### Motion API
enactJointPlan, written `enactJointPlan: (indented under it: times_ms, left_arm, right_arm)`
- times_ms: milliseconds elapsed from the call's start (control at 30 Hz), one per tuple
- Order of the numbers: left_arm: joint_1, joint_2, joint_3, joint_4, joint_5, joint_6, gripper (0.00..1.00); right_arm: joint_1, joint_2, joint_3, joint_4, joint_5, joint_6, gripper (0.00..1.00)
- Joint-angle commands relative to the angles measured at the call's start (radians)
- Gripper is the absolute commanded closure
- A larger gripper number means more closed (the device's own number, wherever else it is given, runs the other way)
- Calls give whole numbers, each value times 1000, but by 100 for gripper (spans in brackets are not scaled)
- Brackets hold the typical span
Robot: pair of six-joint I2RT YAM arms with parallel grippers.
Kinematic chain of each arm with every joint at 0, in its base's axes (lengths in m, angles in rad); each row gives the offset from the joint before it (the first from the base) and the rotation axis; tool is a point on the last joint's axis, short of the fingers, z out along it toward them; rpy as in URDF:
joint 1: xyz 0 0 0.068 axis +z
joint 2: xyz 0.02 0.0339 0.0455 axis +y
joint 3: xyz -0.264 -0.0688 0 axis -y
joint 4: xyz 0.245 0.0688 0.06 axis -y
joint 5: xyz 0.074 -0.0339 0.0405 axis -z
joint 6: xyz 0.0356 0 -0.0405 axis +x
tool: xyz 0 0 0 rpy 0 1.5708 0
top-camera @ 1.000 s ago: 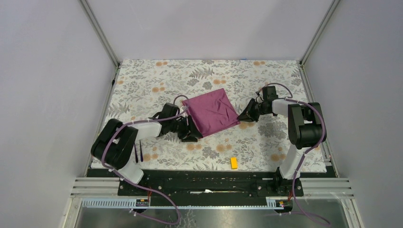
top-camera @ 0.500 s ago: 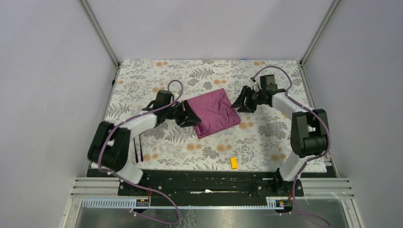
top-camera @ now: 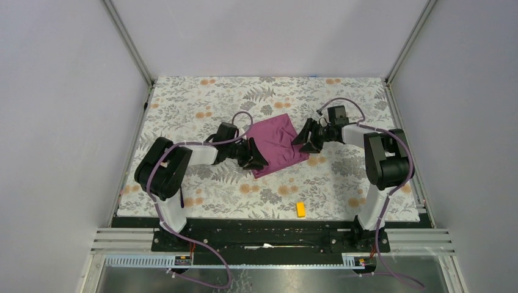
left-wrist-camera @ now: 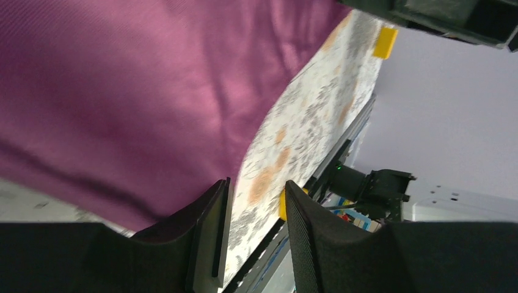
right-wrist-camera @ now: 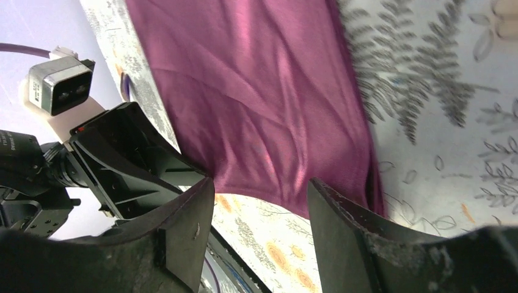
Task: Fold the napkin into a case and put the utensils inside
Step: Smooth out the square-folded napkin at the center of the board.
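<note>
The plum-purple napkin (top-camera: 278,142) lies folded flat on the floral mat, with soft wrinkles showing in the right wrist view (right-wrist-camera: 262,104). My left gripper (top-camera: 255,160) is low at its near-left corner. Its jaws are open (left-wrist-camera: 255,204) with only mat between them, and one finger overlaps the cloth edge (left-wrist-camera: 153,122). My right gripper (top-camera: 303,139) sits at the napkin's right edge, open (right-wrist-camera: 259,192), with the cloth's edge and bare mat in its gap. The utensils are mostly hidden in these views.
A small yellow block (top-camera: 300,209) lies on the floral mat (top-camera: 201,97) near its front edge. The left wrist view shows a second yellow block (left-wrist-camera: 385,41) further off. Frame posts and grey walls enclose the mat on three sides.
My right gripper went from shut to open and moved left to the napkin's right edge. My left gripper shifted away from the mat's front edge and slightly right, and its arm swung inward.
</note>
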Motion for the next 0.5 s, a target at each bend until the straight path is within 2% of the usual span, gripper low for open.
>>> enactJointPlan:
  times_ms: [0,200,333,467]
  left_arm:
    - [4,3,-103,79,-19,28,58]
    - [5,-42,-175,52,-41,65,58]
    - [5,-91,-146,-2,-16,84,55]
    - [13,-142,-86,-19,12,59,47]
  right_arm:
    - [-9,10,-85,69,38,26,35]
    - [-9,-65,-154,42,48,6,33]
    - [-1,-130,-116,-9,40,1,32]
    - [9,-139,-107,3,51,-4,31]
